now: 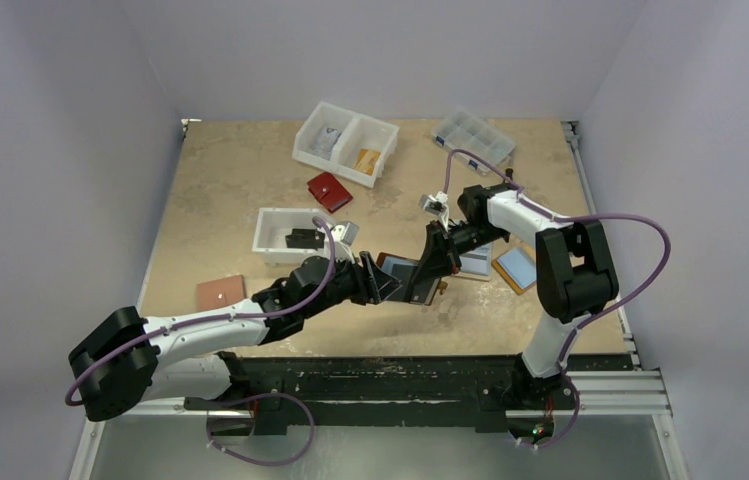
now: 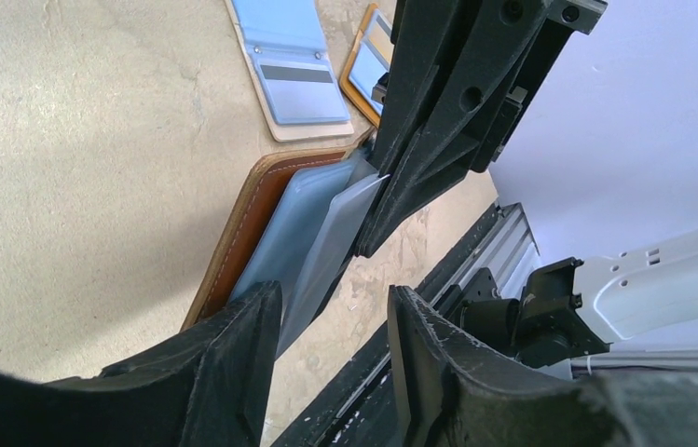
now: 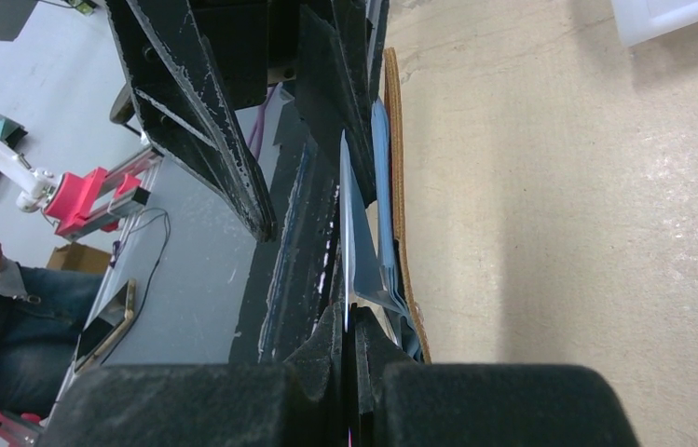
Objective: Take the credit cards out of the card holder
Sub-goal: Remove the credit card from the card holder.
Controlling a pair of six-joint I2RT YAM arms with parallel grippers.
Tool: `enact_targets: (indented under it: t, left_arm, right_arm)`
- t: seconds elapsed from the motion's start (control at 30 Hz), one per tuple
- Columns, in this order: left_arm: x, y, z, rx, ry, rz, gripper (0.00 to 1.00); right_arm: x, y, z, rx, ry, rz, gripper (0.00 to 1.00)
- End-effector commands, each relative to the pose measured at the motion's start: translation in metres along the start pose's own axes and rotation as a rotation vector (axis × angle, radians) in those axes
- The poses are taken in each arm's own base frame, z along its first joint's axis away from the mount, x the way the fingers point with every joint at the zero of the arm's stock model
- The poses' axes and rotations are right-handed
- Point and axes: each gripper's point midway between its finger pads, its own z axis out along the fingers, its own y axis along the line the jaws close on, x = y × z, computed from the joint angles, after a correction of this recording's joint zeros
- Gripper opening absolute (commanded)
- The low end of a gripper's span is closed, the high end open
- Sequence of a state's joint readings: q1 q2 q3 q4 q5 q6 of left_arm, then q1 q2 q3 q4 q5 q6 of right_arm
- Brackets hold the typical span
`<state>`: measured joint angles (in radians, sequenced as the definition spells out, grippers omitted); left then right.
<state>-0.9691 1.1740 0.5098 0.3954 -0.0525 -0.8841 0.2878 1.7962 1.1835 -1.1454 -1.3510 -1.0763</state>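
The card holder [image 2: 244, 222], brown with a light-blue inner panel, is held open in the air above the table's middle front [image 1: 402, 268]. A thin greyish credit card [image 2: 337, 235] sticks partway out of it. My right gripper [image 3: 351, 321] is shut on that card's edge [image 3: 345, 223], right next to the holder's stitched brown rim [image 3: 394, 168]. In the top view the right gripper [image 1: 426, 280] comes in from the right. My left gripper [image 2: 331, 345] faces it at the holder's near end [image 1: 382, 283]. It is open, with part of the holder between its fingers.
Just to the right lie an open light-blue holder [image 2: 294, 65] and a tan holder with a blue panel [image 1: 516, 268]. Farther back are a red wallet [image 1: 329, 190], a white tray [image 1: 285, 235], a two-part white bin [image 1: 345, 140] and a clear organiser [image 1: 472, 135]. A brown square [image 1: 221, 292] lies at the left.
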Motion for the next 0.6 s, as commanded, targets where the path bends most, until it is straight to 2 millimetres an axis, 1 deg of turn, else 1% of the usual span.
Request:
enact_targets:
  t: [0.0,0.17,0.43,0.57]
  left_arm:
    - [-0.007,-0.006,-0.003,0.023,-0.029,-0.024,0.50]
    - [-0.006,-0.002,-0.005,0.003,-0.030,-0.034,0.50]
    - [-0.005,0.004,-0.005,-0.022,-0.030,-0.038,0.43]
    - [-0.004,0.005,-0.005,-0.027,-0.028,-0.039,0.33]
  right_arm:
    - [-0.010,0.000,-0.001,-0.007,-0.015,-0.032,0.00]
    - [-0.010,0.000,-0.001,-0.008,-0.014,-0.032,0.00]
    - [-0.010,0.001,-0.001,-0.008,-0.012,-0.034,0.00]
    - [-0.009,0.001,-0.002,-0.007,-0.011,-0.034,0.00]
